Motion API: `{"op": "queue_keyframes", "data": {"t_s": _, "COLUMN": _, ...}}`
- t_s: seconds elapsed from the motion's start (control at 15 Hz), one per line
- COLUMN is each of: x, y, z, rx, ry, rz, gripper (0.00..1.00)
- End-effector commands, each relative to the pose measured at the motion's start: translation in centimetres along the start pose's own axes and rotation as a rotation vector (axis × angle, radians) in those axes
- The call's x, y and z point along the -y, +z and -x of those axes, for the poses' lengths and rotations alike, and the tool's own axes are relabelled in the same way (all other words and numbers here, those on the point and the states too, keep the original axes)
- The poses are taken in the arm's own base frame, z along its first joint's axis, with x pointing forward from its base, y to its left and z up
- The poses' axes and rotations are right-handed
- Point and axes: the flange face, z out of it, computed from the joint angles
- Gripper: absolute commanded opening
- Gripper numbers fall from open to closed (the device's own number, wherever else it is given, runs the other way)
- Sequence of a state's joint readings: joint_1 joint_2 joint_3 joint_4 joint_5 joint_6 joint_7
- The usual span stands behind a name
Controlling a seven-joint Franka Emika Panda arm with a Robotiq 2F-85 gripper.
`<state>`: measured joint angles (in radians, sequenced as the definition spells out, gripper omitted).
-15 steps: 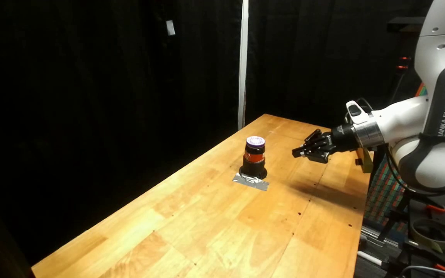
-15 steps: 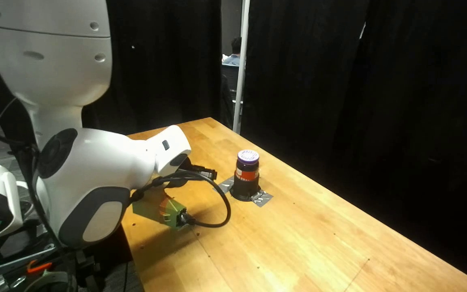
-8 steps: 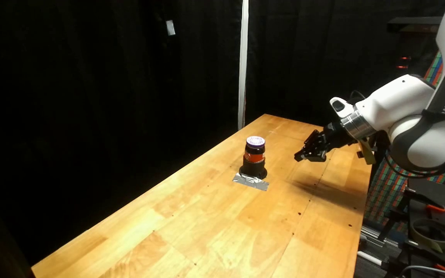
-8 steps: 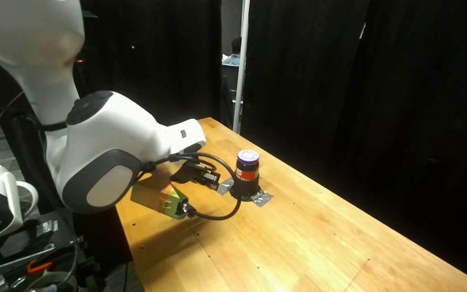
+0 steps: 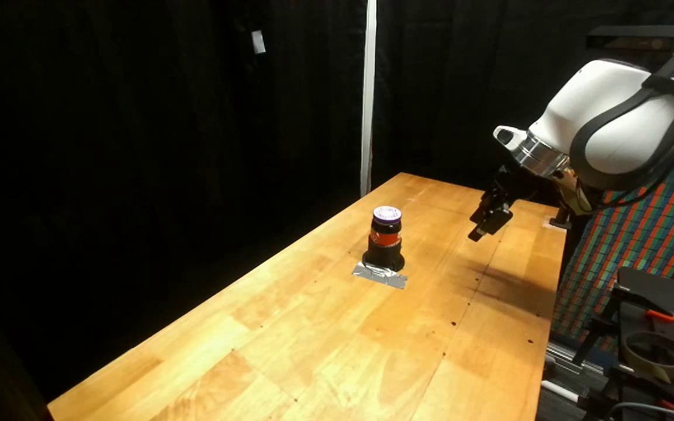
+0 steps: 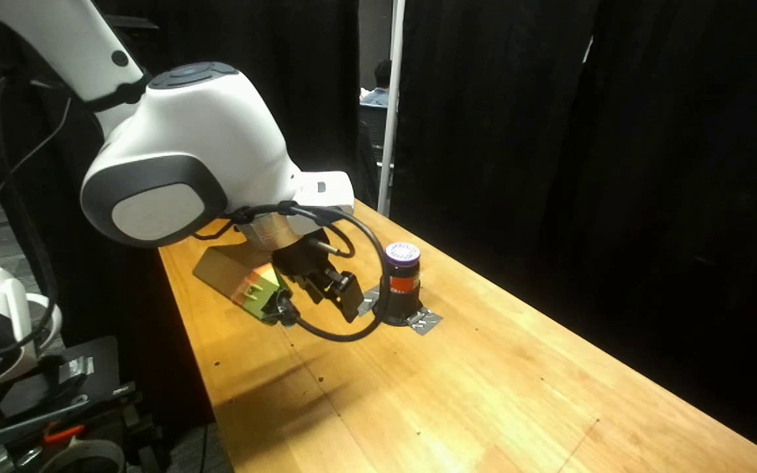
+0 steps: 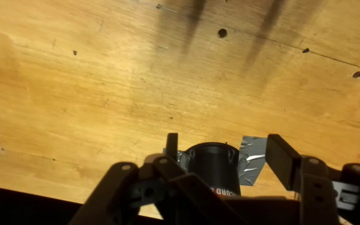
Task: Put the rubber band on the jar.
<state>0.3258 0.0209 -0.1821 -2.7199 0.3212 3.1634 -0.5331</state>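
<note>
The jar (image 5: 385, 238) stands upright on the wooden table in both exterior views, with a purple-rimmed white lid, an orange-red label and a black lower part. My gripper (image 5: 483, 230) hangs above the table to one side of it, apart from it and tilted downward. In the wrist view the gripper (image 7: 222, 148) is open, its two fingers (image 7: 281, 161) far apart with nothing held. Beyond that gap the jar's black base (image 7: 214, 165) and a strip of its label show; the gripper covers the rest. No rubber band shows; it is hidden or out of view.
Silver tape (image 7: 252, 159) fixes the jar's base to the table (image 5: 313, 327). A cable loop (image 6: 378, 322) and a yellow-green box (image 6: 257, 289) ride on the wrist. Black curtains (image 5: 167, 146) and a pale pole (image 5: 368, 99) stand behind the table's far edge.
The arm's wrist has risen and tipped, so the gripper points more steeply down and has drawn away from the jar. Its fingers have come apart. The jar has not moved.
</note>
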Motion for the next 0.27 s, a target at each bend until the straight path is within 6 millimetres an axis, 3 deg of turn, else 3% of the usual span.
{"op": "queue_keyframes", "data": {"t_s": 0.0, "x": -3.2, "y": -1.3, "z": -0.9, "rx": 0.073, "ry": 0.018, "rz": 0.007, "gripper": 1.0}}
{"op": "queue_keyframes", "data": {"t_s": 0.2, "x": -4.2, "y": -4.9, "z": -3.4, "rx": 0.145, "ry": 0.057, "rz": 0.061, "gripper": 1.0}}
